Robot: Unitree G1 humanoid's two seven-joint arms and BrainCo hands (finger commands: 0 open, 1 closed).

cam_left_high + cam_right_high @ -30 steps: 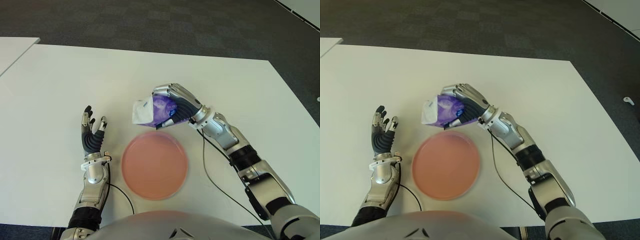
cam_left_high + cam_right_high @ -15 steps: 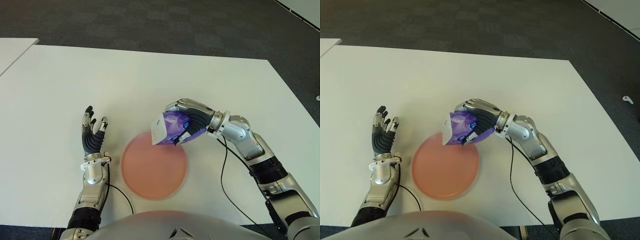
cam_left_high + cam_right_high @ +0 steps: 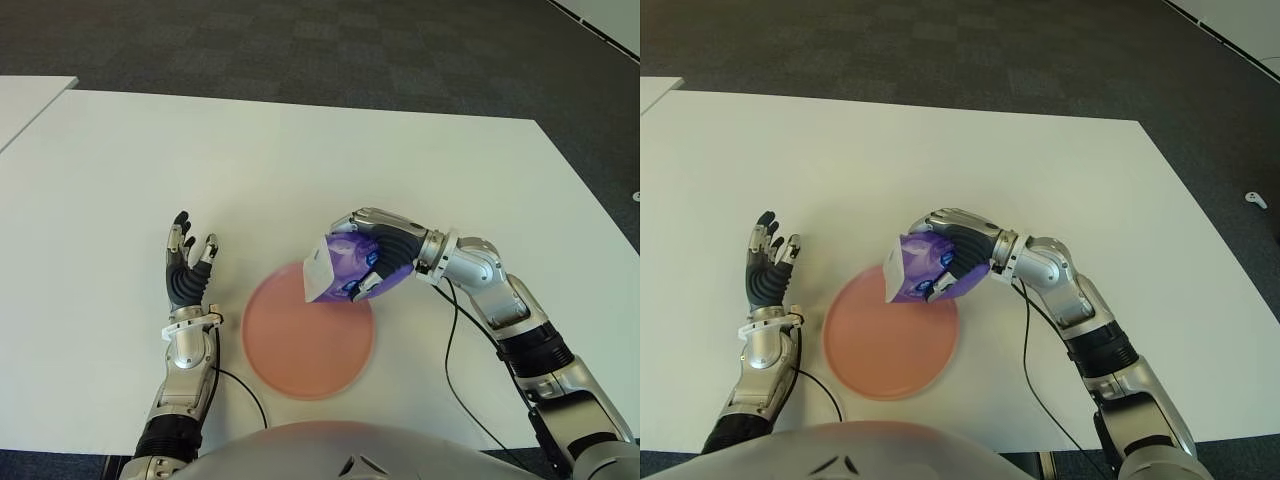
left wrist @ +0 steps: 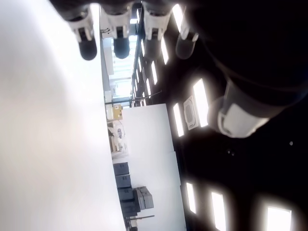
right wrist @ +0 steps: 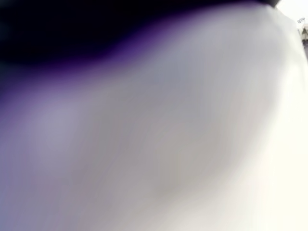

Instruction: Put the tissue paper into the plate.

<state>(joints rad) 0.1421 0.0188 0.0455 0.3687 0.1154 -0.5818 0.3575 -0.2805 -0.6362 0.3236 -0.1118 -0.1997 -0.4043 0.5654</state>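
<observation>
A purple and white tissue pack (image 3: 335, 270) is held in my right hand (image 3: 372, 262), whose fingers are curled around it. It hangs over the far right rim of the round pink plate (image 3: 300, 350), which lies on the white table near my body. In the right wrist view the pack's purple and white wrapper (image 5: 144, 144) fills the picture from close up. My left hand (image 3: 186, 265) shows to the left of the plate with its fingers spread and nothing in them.
The white table (image 3: 300, 160) stretches wide beyond the plate. A second white table's corner (image 3: 30, 95) shows at the far left. Dark carpet (image 3: 300, 40) lies past the far edge. A black cable (image 3: 455, 350) trails under my right forearm.
My right hand has carried the tissue pack from beyond the plate toward me and down, until it hangs over the plate's far right rim. The left hand has stayed put.
</observation>
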